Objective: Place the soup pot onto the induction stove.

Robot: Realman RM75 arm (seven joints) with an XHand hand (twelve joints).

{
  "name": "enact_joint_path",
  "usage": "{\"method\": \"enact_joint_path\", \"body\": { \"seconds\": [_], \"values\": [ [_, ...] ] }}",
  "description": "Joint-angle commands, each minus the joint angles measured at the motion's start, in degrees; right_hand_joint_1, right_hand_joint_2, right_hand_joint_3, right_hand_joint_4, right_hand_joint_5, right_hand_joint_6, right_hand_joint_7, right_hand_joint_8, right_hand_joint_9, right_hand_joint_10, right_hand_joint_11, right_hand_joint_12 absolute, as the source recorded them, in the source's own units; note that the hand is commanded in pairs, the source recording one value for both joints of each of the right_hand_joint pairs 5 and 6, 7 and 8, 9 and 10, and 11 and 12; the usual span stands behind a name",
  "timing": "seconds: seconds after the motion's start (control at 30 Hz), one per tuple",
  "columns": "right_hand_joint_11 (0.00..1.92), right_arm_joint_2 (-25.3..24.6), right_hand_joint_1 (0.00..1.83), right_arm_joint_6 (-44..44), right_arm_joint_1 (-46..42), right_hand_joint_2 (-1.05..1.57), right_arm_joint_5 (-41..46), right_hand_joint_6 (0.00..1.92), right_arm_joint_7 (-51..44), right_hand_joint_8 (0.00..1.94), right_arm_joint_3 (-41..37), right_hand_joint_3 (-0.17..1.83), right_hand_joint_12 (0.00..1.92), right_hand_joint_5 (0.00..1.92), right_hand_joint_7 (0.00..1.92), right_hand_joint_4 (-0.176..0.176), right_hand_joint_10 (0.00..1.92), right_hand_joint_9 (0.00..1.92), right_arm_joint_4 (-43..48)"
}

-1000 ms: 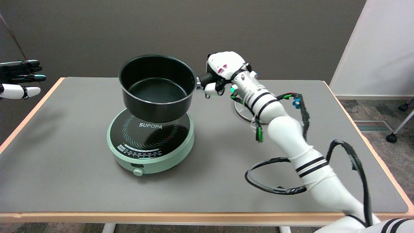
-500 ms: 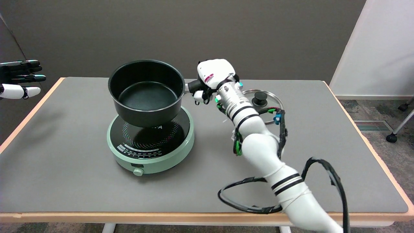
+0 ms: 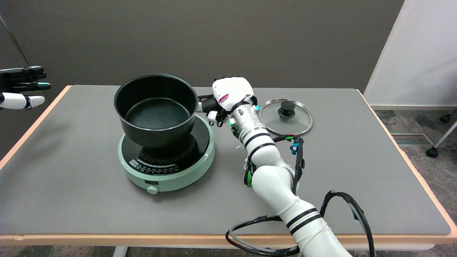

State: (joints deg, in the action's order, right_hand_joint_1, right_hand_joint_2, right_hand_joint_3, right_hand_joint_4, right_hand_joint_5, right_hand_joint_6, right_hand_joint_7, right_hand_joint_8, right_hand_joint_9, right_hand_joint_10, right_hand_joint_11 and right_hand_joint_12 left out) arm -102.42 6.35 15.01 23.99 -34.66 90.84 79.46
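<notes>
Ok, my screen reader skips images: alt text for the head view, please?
The right robot hand holds a black soup pot by its handle, low over a green induction stove on a grey table. A glass lid lies to the right.

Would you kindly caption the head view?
Right hand holds the soup pot over the induction stove.

Induction stove [image 3: 166,162] on desk [image 3: 71,185], left of centre. Soup pot [image 3: 155,109] over stove's rear-left part; contact unclear. Robot hand [image 3: 225,96] just right of pot, on handle. Lid [image 3: 286,116] on desk, right of hand.
</notes>
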Motion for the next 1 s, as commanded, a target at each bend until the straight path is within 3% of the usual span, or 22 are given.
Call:
{"method": "enact_joint_path", "body": {
  "seconds": [0.03,0.6,0.63,0.73,1.0],
  "values": [
    [1.71,-2.1,0.91,4.7,-2.8,1.45,-0.7,1.71,-0.7,1.71,1.7,0.64,1.71,1.71,1.71,-0.083,1.71,1.71,-1.6],
    [1.72,-0.7,0.91,4.6,-1.3,1.47,-0.7,1.72,-0.7,1.72,3.1,0.65,1.72,1.72,1.72,-0.083,1.72,1.72,-3.2],
    [1.72,-2.7,0.91,5.1,-0.5,1.47,-2.3,1.72,-1.8,1.72,6.8,0.65,1.72,1.72,1.72,-0.083,1.72,1.72,1.8],
    [1.72,-0.4,0.90,4.5,-0.8,1.47,-0.6,1.72,-0.6,1.72,3.0,0.65,1.72,1.72,1.72,-0.083,1.72,1.72,-4.3],
    [1.72,-0.6,0.90,4.6,-0.9,1.47,-0.7,1.72,-0.7,1.72,3.4,0.65,1.72,1.72,1.72,-0.083,1.72,1.72,-3.8]
  ]
}}
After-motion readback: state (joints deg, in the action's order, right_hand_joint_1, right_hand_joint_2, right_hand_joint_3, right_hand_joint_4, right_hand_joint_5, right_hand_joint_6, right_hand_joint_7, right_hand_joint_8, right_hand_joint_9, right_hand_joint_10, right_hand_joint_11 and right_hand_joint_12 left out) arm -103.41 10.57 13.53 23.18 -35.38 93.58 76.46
